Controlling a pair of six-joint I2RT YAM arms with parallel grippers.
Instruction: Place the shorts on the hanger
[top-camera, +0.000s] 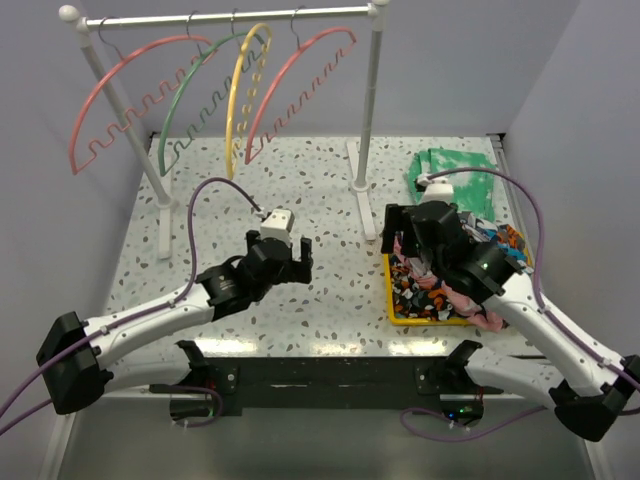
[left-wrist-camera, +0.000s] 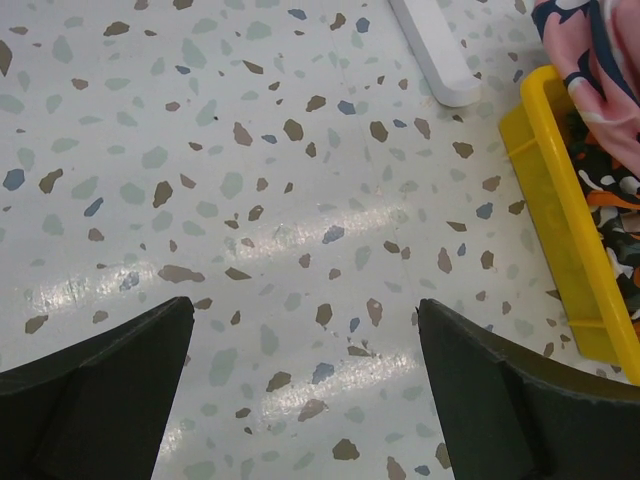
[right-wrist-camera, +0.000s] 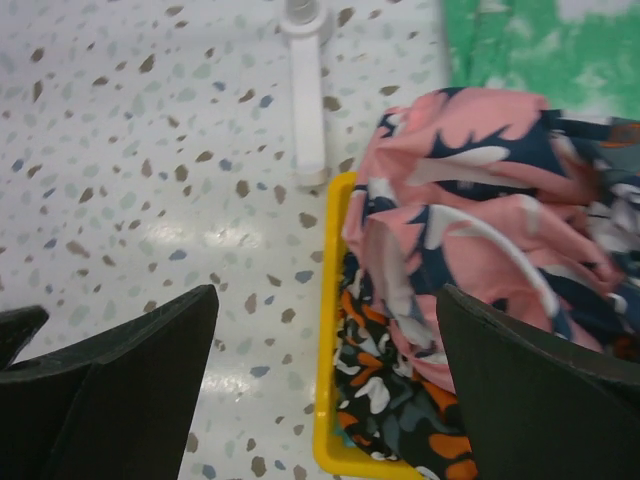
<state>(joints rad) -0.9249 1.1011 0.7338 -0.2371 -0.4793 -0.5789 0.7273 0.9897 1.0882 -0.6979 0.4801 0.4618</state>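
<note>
Shorts (right-wrist-camera: 390, 410) lie in the yellow tray (right-wrist-camera: 328, 380), half under the pink floral garment (right-wrist-camera: 470, 230), so my right gripper (right-wrist-camera: 325, 295) hangs spread wide above them to dig in; my left gripper (left-wrist-camera: 305, 305), spread too, hovers over the terrazzo table (left-wrist-camera: 250, 150); the coral-pink hanger (top-camera: 300, 52) hangs on the rail (top-camera: 230, 17).

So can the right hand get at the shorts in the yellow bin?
Probably yes. The open right hand hangs near the bin, and the shorts show there, though the pink garment covers part of them.

The speckled counter (top-camera: 300, 190) carried a yellow tray (top-camera: 390, 296), the white rack's feet (top-camera: 361, 190) and a green-and-white cloth (top-camera: 462, 172).
</note>
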